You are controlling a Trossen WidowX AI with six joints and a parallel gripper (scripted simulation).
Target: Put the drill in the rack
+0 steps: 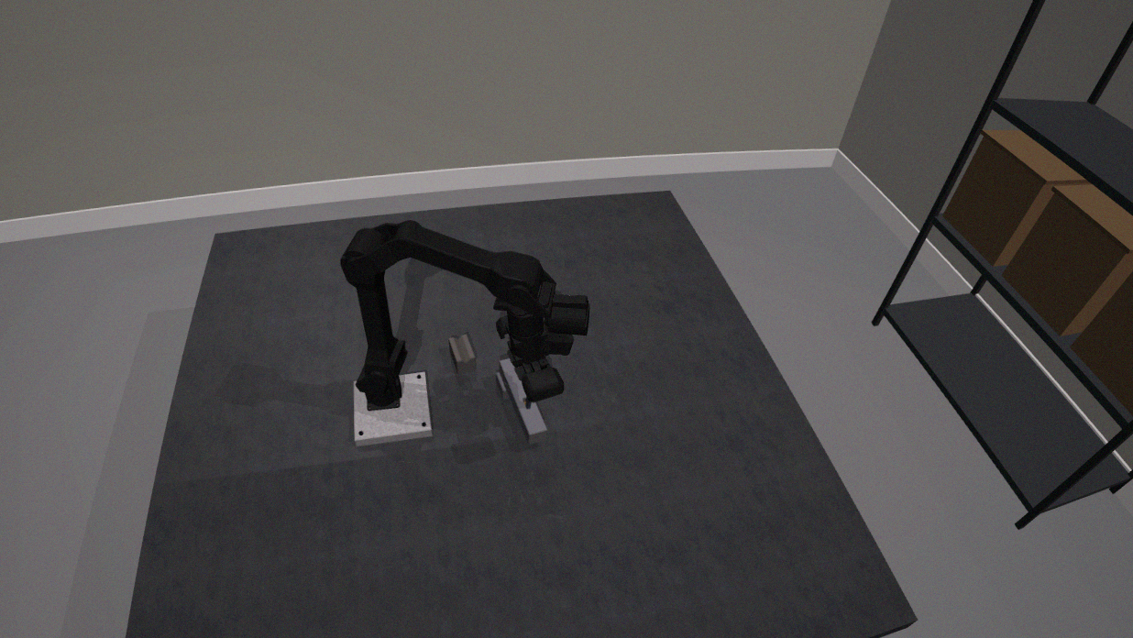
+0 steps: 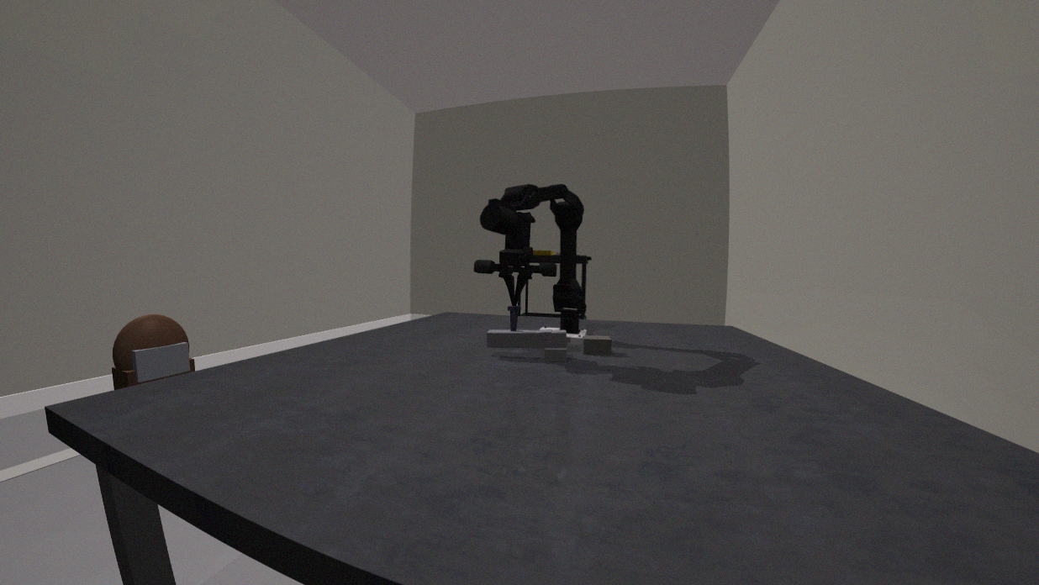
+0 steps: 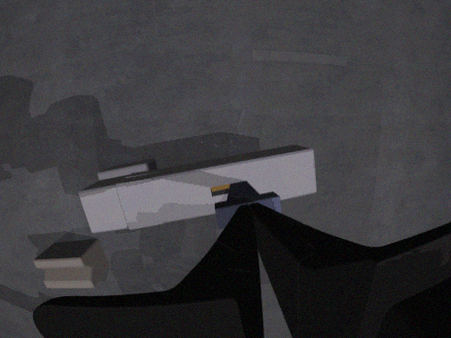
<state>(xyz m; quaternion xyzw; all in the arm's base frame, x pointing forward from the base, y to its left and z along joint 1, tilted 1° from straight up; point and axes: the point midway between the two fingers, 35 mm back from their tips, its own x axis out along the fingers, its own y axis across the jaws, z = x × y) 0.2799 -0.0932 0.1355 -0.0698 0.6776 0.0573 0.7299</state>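
My gripper (image 2: 514, 305) (image 3: 250, 213) is shut, its fingertips together over the top of the blue key (image 2: 514, 316) (image 3: 225, 217). The tips look in contact with it, with nothing between them. The key stands upright in a slot of the long pale block (image 1: 534, 424) (image 2: 534, 338) (image 3: 170, 194). How deep it sits is hard to tell. A yellow sliver (image 3: 221, 187) shows inside the slot and may be part of the drill. The rest of the drill cannot be made out. The beige grooved rack (image 1: 463, 349) (image 2: 597, 345) (image 3: 68, 276) is empty, off the block's end on the arm's side.
A small pale block (image 1: 500, 382) (image 2: 555, 354) (image 3: 123, 171) lies beside the long block, near one end. The arm's white base plate (image 1: 412, 396) is on the dark table top (image 1: 633, 507) (image 2: 508, 450). A shelf unit (image 1: 967, 364) with brown boxes stands beyond the table.
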